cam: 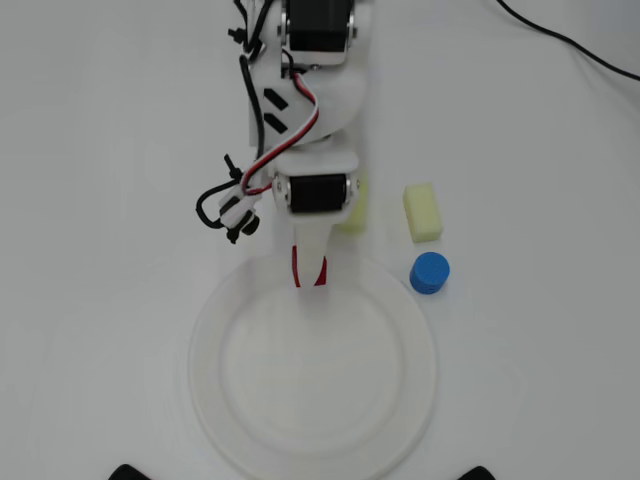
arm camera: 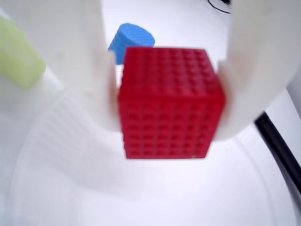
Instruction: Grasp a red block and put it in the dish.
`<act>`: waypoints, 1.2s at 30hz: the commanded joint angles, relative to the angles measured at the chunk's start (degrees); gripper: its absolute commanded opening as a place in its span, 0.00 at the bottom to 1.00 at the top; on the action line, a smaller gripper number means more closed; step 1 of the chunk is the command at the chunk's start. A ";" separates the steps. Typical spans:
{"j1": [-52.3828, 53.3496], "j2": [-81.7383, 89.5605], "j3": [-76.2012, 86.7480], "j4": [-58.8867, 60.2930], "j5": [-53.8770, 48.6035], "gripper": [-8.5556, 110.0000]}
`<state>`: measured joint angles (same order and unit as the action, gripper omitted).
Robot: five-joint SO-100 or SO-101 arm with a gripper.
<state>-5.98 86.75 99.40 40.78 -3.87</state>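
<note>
In the wrist view you see the gripper [arm camera: 169, 101] pinching the red block [arm camera: 169, 103] between its 2 white fingers [arm camera: 80, 52], one pressed against each side. The block hangs over the dish [cam: 400, 400], near its upper rim in the overhead view.

gripper [arm camera: 169, 101] clamped on red block [arm camera: 170, 103]

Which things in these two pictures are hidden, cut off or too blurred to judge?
- Red block, overhead view: mostly covered by the claw.
- One yellow block, overhead view: partly hidden behind the arm.
- Dish, overhead view: near rim cut by the bottom edge.
- Wrist view: whether the red block touches the dish is unclear; rim blurred.
</note>
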 commanded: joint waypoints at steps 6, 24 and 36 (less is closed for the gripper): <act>-1.41 -5.98 -6.94 2.46 -0.70 0.11; 0.09 10.81 -11.16 25.58 2.55 0.38; 0.53 63.72 36.12 25.31 1.23 0.40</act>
<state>-6.06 136.41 128.41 66.80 -1.93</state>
